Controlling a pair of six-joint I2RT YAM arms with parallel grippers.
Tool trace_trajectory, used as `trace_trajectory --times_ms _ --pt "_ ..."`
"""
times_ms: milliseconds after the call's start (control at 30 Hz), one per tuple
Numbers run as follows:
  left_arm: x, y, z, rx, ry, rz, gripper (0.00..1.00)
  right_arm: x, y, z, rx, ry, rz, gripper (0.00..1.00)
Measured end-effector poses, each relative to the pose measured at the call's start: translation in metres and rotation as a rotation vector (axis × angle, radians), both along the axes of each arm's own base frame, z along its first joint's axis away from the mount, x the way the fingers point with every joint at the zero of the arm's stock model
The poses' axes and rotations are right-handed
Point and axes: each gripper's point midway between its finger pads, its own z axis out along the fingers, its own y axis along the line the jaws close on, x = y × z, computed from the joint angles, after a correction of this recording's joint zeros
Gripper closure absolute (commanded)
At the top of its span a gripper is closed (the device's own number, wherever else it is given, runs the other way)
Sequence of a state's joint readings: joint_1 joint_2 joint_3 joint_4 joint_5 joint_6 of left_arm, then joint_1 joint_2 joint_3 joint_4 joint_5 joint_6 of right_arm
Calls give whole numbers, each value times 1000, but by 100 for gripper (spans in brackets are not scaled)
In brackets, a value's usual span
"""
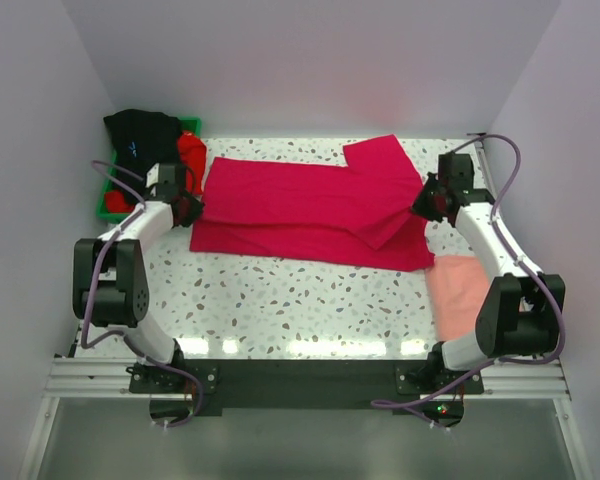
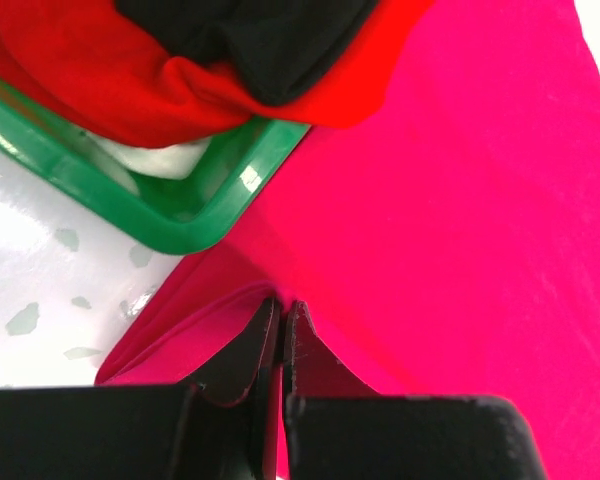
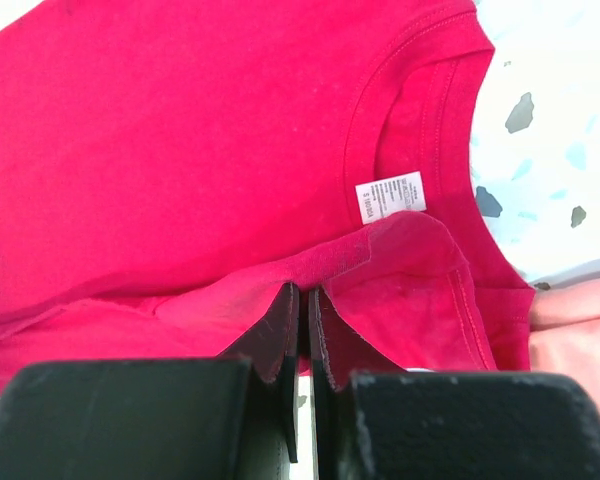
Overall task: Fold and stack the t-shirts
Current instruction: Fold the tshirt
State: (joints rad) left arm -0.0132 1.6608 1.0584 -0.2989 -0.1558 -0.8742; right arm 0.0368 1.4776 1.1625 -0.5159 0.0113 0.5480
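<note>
A soft, plain crimson-pink t-shirt (image 1: pixel 310 205) lies across the far half of the white speckled table (image 1: pixel 300 300), stretched as a long band from one arm to the other. It is doubled over lengthwise, with the upper layer set slightly back from the lower one, so a strip of the lower layer shows along the near edge. At its right end a flap of cloth lies turned over at a slant. The left gripper (image 2: pixel 281 305) is closed tight on the shirt's left edge, where a small ridge of fabric rises between its fingers. The right gripper (image 3: pixel 303 292) is likewise clamped on a raised fold at the collar end, just below the ribbed neckline and its small white neck label (image 3: pixel 390 196). A salmon-pink t-shirt (image 1: pixel 460 290) lies flat near the right arm, touching the crimson one's corner. At the far left a green plastic tray (image 2: pixel 180 225) holds a crumpled bright red t-shirt (image 2: pixel 100 80) with a black t-shirt (image 2: pixel 250 40) bunched on top. The red cloth spills over the tray's rim beside the crimson shirt.
</note>
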Motion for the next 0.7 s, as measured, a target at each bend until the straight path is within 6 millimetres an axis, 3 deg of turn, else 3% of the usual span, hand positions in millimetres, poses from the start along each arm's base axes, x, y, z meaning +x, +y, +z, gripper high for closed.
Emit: trace_trajectory --times_ms 500,700 --pt "23 -7 -3 -17 -4 -48 96 2 -6 -4 31 -11 -21 100" --pt "30 -9 -8 -21 2 -60 87 4 -12 -3 38 -17 -35 100"
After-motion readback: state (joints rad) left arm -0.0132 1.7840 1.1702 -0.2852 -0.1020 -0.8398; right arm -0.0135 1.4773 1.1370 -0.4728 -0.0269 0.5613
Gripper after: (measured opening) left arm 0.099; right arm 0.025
